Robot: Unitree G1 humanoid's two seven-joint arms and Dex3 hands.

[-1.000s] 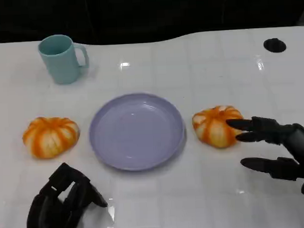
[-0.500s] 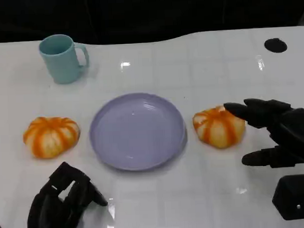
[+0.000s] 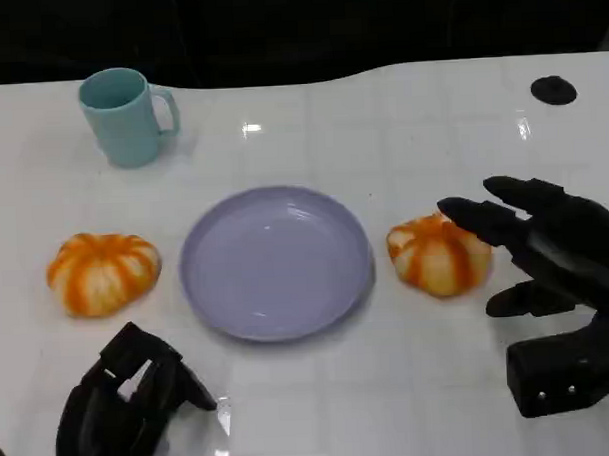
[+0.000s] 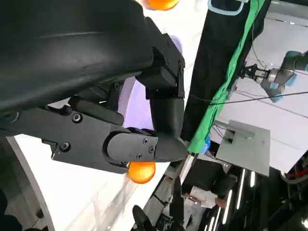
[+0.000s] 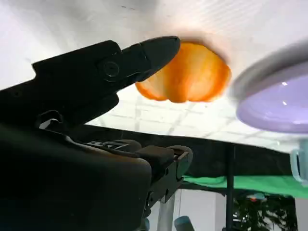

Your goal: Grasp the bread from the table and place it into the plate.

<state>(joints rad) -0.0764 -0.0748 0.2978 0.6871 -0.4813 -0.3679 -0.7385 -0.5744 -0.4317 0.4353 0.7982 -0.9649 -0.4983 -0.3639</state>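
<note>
Head view: right hand spread wide, holding nothing, fingertips hovering just over the bread on the table, plate just beyond. Left hand curled shut near the front edge, gripping nothing.

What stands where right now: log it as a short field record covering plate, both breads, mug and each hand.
plate: lilac plate, centre of table, nothing on it
right bread: orange-striped bun just right of the plate, on the table
left bread: second bun left of the plate
mug: teal mug, far left
right hand: right hand open beside the right bun, fingers spread over it, not gripping
left hand: left hand curled near the table's front edge, holding nothing
</note>
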